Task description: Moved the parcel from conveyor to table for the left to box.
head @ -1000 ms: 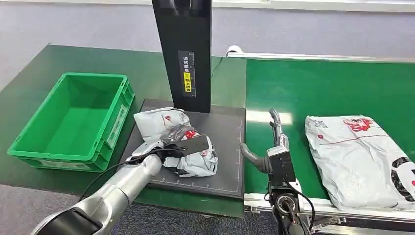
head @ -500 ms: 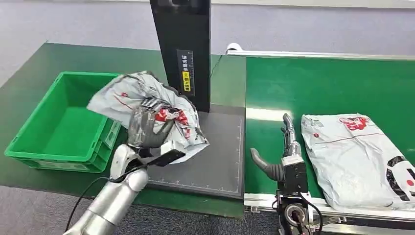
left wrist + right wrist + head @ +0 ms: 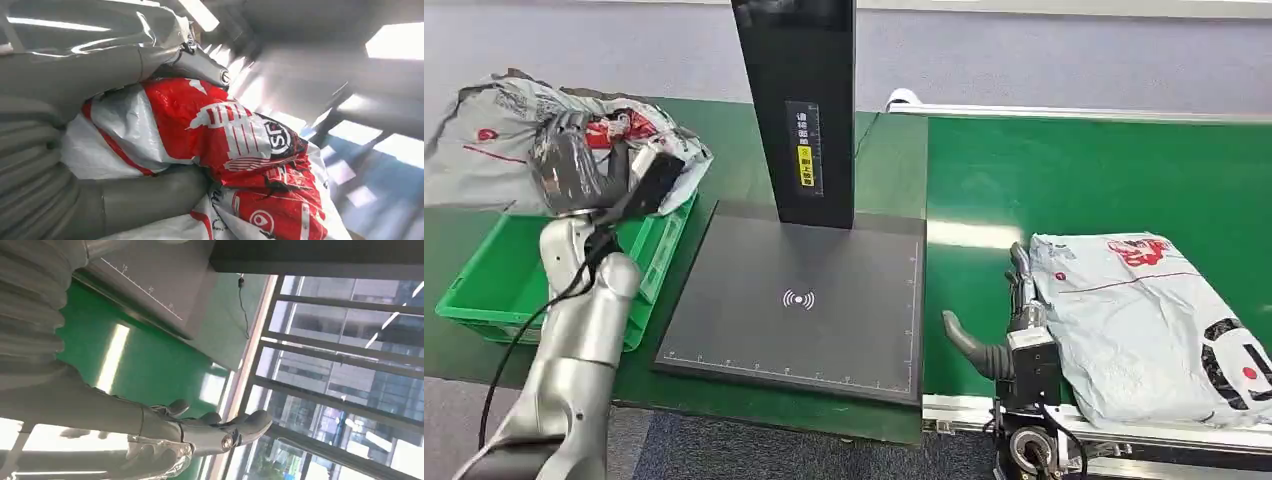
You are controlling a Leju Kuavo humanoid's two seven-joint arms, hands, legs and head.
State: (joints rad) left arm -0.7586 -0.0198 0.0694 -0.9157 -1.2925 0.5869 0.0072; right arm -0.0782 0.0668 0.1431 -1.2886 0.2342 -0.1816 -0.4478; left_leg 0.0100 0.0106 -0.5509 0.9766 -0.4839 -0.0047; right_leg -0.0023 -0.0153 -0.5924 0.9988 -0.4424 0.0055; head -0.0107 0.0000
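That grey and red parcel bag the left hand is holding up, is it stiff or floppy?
Probably floppy: the parcel bag crumples and droops around the left hand. Likely light, since it hangs above the green box. Its glossy plastic may be slippery.

parcel (image 3: pixel 494 140) lifted off scanner pad (image 3: pixel 799 300) — now above bin (image 3: pixel 484 290)

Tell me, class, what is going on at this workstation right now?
A humanoid robot is sorting parcels. Its left hand grips a crumpled grey and red parcel, held up above the green crate, not yet dropped in. The dark scanning pad in the middle is bare. The right hand rests open on the green conveyor, right beside a second grey parcel lying flat there.
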